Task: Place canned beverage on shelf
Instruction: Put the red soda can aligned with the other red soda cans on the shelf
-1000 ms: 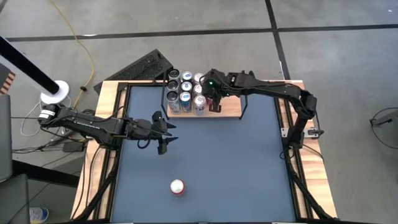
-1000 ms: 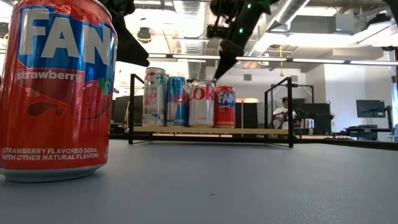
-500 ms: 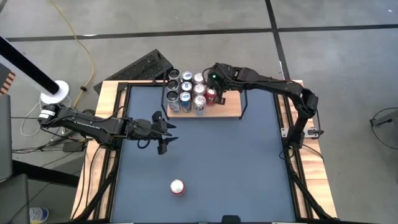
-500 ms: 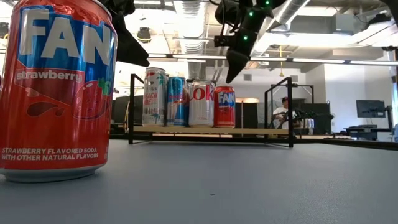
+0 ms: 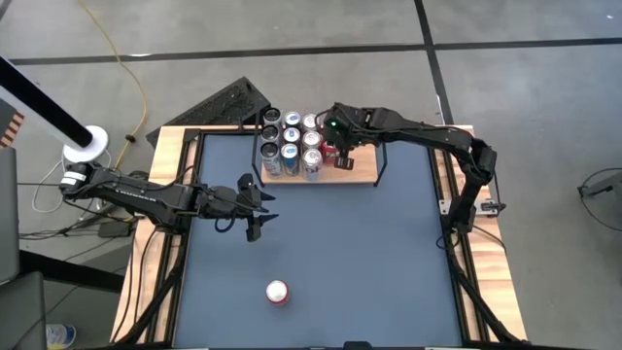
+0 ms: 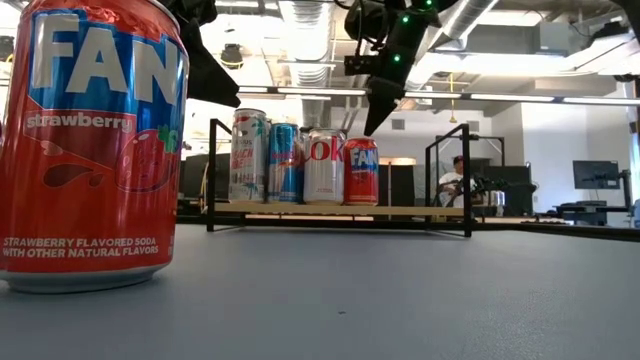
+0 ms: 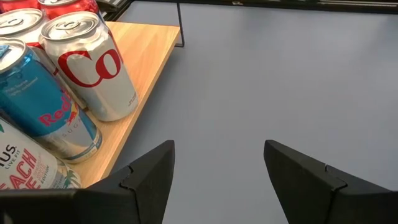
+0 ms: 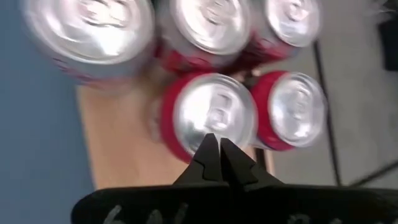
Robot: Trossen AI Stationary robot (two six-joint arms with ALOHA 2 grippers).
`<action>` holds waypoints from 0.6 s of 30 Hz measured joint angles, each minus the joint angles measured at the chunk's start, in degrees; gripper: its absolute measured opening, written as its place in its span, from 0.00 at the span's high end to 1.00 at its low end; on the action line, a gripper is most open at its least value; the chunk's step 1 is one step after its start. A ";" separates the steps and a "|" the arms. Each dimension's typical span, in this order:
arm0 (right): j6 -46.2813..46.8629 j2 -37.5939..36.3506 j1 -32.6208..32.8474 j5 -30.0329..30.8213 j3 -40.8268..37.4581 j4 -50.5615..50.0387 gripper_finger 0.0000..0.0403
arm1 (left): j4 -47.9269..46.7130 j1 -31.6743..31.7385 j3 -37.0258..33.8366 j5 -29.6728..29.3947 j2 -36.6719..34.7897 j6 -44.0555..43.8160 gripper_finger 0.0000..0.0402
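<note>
— Where is the right gripper [image 5: 339,148] sitting at this moment?

— It is hanging over the shelf [image 5: 360,171], its fingertips pressed together to a single point with nothing between them. In the right wrist view that closed tip [image 8: 216,149] is pointing down at the silver top of a red can [image 8: 208,112], which is standing on the wooden board just beneath the fingers. From table height the gripper [image 6: 378,112] is hovering above the small red Fanta can [image 6: 362,171], clear of its top.

— And the other cans?

— They are crowding the end of the shelf beyond the fingertips, in rows; a tall pale can [image 6: 249,156], a blue one [image 6: 284,162] and a silver Coke can [image 6: 323,166] are lining the front edge.

— What is the left gripper [image 5: 255,206] doing?

— It is waiting over the blue table [image 5: 389,253], fingers [image 7: 149,174] standing slightly apart and holding nothing. Ahead of them and to one side the shelf's corner is showing.

— Any can off the shelf?

— One strawberry Fanta can [image 5: 277,292] is standing alone on the table, well apart from both grippers, looming large in the low view [image 6: 92,145].
</note>
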 joint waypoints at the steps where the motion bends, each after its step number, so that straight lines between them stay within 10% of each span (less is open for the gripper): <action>1: 0.04 0.00 0.00 -1.35 0.00 0.02 1.00 | -0.02 0.02 0.00 0.02 0.00 0.00 0.41; 18: 1.63 0.02 -1.81 -3.43 0.00 -1.31 1.00 | -0.03 0.01 0.00 0.01 0.00 -0.44 0.41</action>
